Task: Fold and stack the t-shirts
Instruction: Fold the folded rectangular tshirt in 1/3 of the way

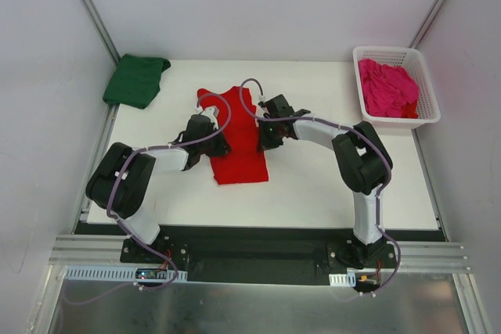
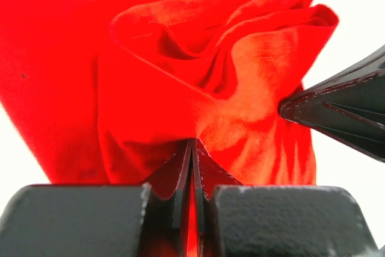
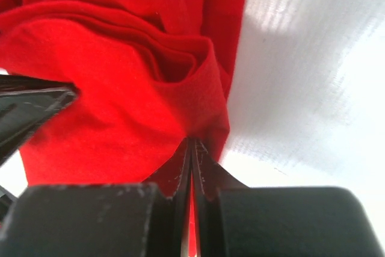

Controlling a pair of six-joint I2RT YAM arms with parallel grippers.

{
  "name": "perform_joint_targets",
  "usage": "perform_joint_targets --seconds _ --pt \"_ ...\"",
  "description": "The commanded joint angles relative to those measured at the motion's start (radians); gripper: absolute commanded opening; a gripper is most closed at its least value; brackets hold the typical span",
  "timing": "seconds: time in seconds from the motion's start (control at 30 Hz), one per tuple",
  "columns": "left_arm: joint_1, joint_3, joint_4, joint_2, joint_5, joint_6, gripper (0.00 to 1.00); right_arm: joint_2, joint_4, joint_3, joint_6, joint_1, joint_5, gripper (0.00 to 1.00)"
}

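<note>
Both jaws pinch red t-shirt (image 1: 239, 158); green t-shirt (image 1: 135, 81), basket (image 1: 387, 51) well apart.

The top camera looked down from above and behind the arm bases, far enough off to hold the whole white surface (image 1: 313, 185). Each wrist camera sat just behind its own gripper, facing out along the fingers, very close to the red t-shirt (image 1: 239, 158). The view from behind the left gripper (image 2: 192, 145) caught the tip of the right gripper (image 2: 337, 112) off to its right. Both wrist views shared the bunched cloth between the grippers.
</note>
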Motion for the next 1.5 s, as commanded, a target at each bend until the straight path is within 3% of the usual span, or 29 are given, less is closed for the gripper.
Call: perform_joint_targets --seconds 0.0,0.17,0.37,0.43,0.5,0.6,0.77,0.93,1.23,1.47 --pt "-0.009 0.027 -0.042 -0.1 -0.022 0.05 0.0 -0.116 -0.042 -0.028 -0.048 -0.006 0.064 0.02" --pt "-0.009 0.035 -0.105 -0.233 -0.027 0.062 0.02 -0.222 -0.045 -0.122 -0.047 -0.008 0.094 0.02" --pt "-0.011 -0.012 -0.183 -0.419 -0.096 0.087 0.21 -0.331 -0.053 -0.193 -0.048 -0.008 0.143 0.17" --pt "-0.009 -0.035 -0.197 -0.445 -0.152 0.093 0.2 -0.346 -0.062 -0.193 -0.05 -0.008 0.153 0.18" --pt "-0.009 -0.045 -0.21 -0.45 -0.175 0.098 0.1 -0.362 -0.065 -0.193 -0.049 -0.006 0.153 0.18" --pt "-0.009 -0.039 -0.21 -0.402 -0.169 0.096 0.0 -0.394 -0.079 -0.197 -0.044 -0.006 0.159 0.18" --pt "-0.012 0.041 -0.2 -0.251 -0.197 0.105 0.0 -0.467 -0.09 -0.239 -0.039 -0.006 0.178 0.16" --pt "-0.012 0.165 -0.229 -0.152 -0.33 0.154 0.0 -0.515 -0.094 -0.286 -0.033 -0.006 0.184 0.15" --pt "-0.012 0.337 -0.272 0.004 -0.379 0.186 0.0 -0.547 -0.094 -0.34 -0.035 -0.008 0.195 0.14" --pt "-0.012 0.541 -0.436 0.17 -0.465 0.222 0.0 -0.555 -0.094 -0.346 -0.036 -0.006 0.192 0.13"
